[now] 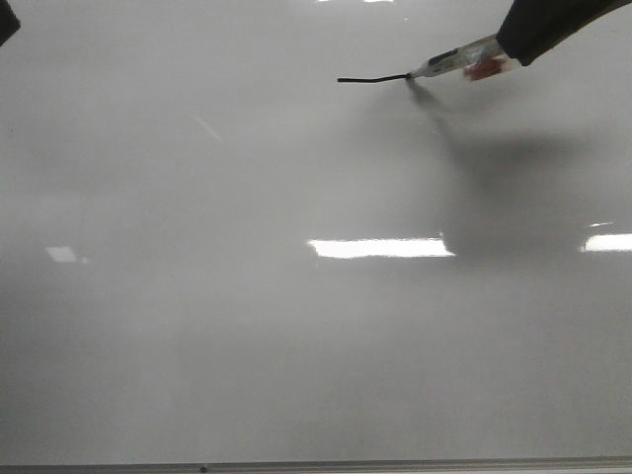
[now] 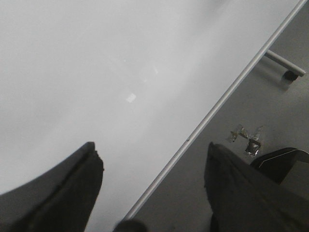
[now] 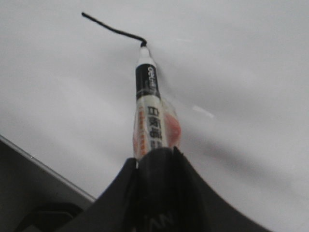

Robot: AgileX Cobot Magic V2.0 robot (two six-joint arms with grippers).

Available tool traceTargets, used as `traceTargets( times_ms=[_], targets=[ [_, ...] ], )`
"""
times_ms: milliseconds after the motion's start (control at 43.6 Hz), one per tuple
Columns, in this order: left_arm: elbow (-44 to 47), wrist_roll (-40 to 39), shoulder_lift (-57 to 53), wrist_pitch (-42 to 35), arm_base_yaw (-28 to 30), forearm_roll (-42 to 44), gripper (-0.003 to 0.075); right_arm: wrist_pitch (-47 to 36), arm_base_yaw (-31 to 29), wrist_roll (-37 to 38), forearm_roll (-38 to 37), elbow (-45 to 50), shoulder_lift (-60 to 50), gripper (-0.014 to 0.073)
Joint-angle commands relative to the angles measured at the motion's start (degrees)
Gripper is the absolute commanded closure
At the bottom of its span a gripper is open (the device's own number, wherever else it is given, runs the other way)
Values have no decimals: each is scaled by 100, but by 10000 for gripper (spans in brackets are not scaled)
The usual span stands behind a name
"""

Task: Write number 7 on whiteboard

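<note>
The whiteboard [image 1: 247, 336] fills the front view, glossy pale grey. A short black horizontal stroke [image 1: 373, 79], the top of the number 7, lies at the upper middle; it also shows in the right wrist view [image 3: 112, 30]. My right gripper [image 3: 154, 152] is shut on a white marker [image 3: 148, 111] with black and orange print. The marker's tip [image 1: 410, 75] touches the board at the stroke's right end. My left gripper [image 2: 152, 166] is open and empty over the whiteboard's metal frame edge [image 2: 212, 113].
Bright light reflections [image 1: 380, 247] lie across the board's middle and right. The board's near frame edge [image 1: 316, 465] runs along the bottom. In the left wrist view, grey floor, a stand leg with a caster [image 2: 287, 67] and small debris [image 2: 248, 140] lie beyond the board.
</note>
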Motion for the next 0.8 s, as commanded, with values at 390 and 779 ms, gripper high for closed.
traceTargets(
  times_ms=[390,779],
  targets=[
    [-161,728,-105,-80,11,-876,268,237,1046,-357,-43,478,-528,652],
    [-161,2403,-10,306,-519,-2358,185,1818,1787,-2404,609,478,-1743,652]
  ],
)
